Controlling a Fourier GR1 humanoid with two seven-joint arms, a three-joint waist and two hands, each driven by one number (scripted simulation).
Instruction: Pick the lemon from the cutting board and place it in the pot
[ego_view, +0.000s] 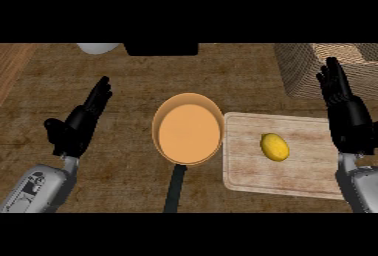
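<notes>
A yellow lemon (274, 147) lies on the pale wooden cutting board (295, 175), toward its left half. Left of the board stands an orange pot (187, 129) with a dark handle (175, 187) pointing toward me; nothing shows inside it. My right hand (347, 117) is open with fingers straight up, over the board's right edge, well to the right of the lemon and not touching it. At the left of the view my left hand (76, 127) is open, fingers up, resting apart from the pot.
A woven basket (325, 65) stands at the back right. A white object (98, 47) and a black object (161, 49) sit at the far edge. The brown wooden counter (133, 90) runs around the pot and the board.
</notes>
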